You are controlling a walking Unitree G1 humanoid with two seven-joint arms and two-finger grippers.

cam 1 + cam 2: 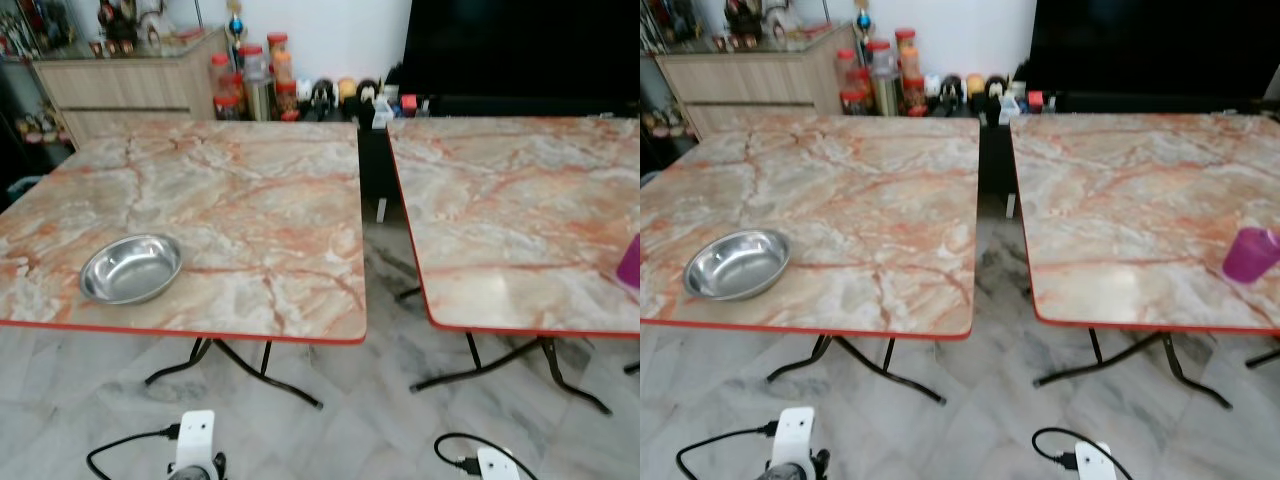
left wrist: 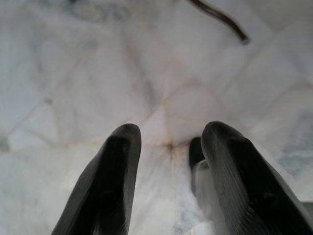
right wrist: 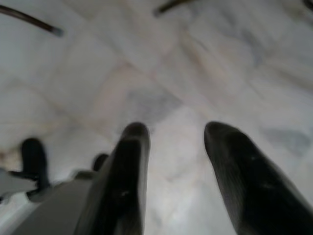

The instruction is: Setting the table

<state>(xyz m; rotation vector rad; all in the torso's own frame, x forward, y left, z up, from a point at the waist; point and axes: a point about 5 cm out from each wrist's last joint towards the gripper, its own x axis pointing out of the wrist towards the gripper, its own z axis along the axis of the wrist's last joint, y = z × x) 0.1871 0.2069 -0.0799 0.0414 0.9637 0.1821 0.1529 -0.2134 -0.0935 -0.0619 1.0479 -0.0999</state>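
Two folding tables stand side by side, both with a marble-pattern top and a red rim. On the left table [image 1: 250, 200] there is one steel bowl [image 1: 130, 268], near the front rim and toward the left corner of that table; it does not touch the rim, and the rest of this top is bare. To the right of the left table a narrow gap of pale marble floor [image 1: 380, 300] opens, running back to the dark cabinet behind. The right table [image 1: 1140, 210] begins just across that gap. On it stands one pink cup [image 1: 1250, 254], upright, close to the front rim and far from the gap. Behind the left table are a wooden sideboard [image 1: 130, 85] and a row of jars [image 1: 250, 80] with red lids; I cannot count them surely.

Both arms hang low over the floor, the left in front of the left table's rim and the right in front of the right table's. The left gripper [image 2: 168, 147] has its two fingers apart and holds nothing. The right gripper [image 3: 176, 147] is the same, fingers spread and nothing between them.
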